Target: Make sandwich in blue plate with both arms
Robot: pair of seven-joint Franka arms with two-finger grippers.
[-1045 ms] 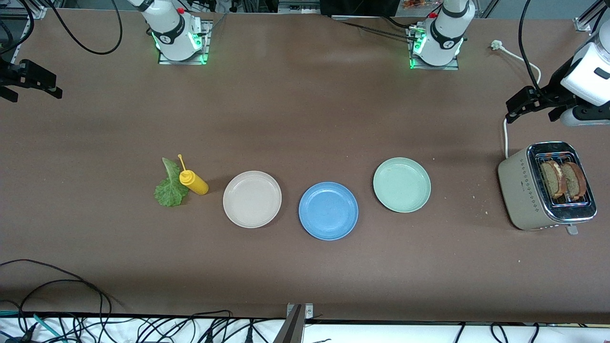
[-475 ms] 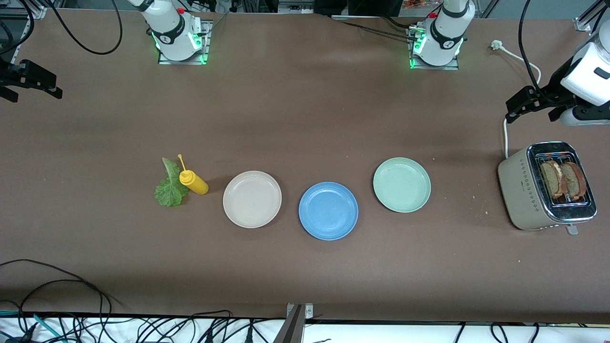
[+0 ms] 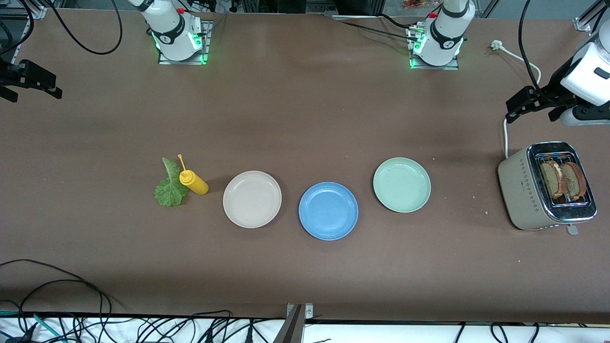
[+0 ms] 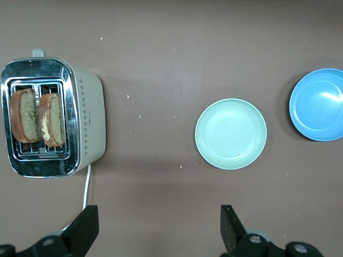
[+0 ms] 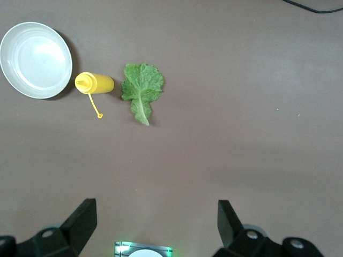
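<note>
Your blue plate [image 3: 328, 211]: round, smooth, shallow, mid-table btwn cream plate [image 3: 252, 199] and mint plate [image 3: 401, 185]. Two brown bread slices [image 3: 564, 179] upright in toaster [image 3: 524, 190]; crinkled lettuce [image 3: 170, 186] beside yellow bottle [image 3: 193, 181]. Left gripper [image 4: 158, 227] and right gripper [image 5: 155, 222] wide, holding nothing, both arms waiting.

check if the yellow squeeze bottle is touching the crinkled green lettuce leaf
Apart. The right wrist view shows a thin strip of brown table between the yellow squeeze bottle and the crinkled green lettuce leaf; the front view makes them seem to overlap.
</note>
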